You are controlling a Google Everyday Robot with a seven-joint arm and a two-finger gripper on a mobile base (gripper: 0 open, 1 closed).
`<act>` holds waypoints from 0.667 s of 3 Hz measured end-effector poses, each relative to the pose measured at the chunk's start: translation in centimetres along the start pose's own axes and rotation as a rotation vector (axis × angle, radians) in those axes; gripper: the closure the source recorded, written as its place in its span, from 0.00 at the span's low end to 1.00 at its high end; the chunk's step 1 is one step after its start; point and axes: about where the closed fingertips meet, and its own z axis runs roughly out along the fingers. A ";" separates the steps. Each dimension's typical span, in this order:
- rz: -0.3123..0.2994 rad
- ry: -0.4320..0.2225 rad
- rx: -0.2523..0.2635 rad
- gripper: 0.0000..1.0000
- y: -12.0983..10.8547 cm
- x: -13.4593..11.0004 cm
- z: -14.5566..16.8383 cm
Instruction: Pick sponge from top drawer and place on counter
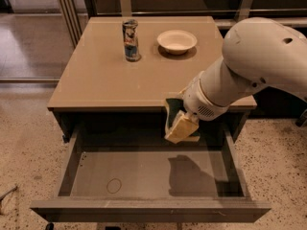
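Note:
The top drawer (144,174) is pulled open under the counter (110,80); its grey floor is bare except for a faint ring mark. My gripper (181,124) hangs above the back right part of the drawer, at the level of the counter's front edge. It is shut on the sponge (171,107), whose dark green face shows beside its pale yellow foam (182,127). The sponge is lifted clear of the drawer floor and casts a shadow on it.
A drinks can (130,40) and a white bowl (176,40) stand at the back of the counter. My bulky white arm (259,66) crosses over the counter's right side. Speckled floor lies on both sides of the drawer.

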 end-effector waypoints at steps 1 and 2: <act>0.023 0.002 0.035 1.00 -3.3 -0.3 1.0; 0.021 0.010 0.070 1.00 -6.1 -1.1 0.3</act>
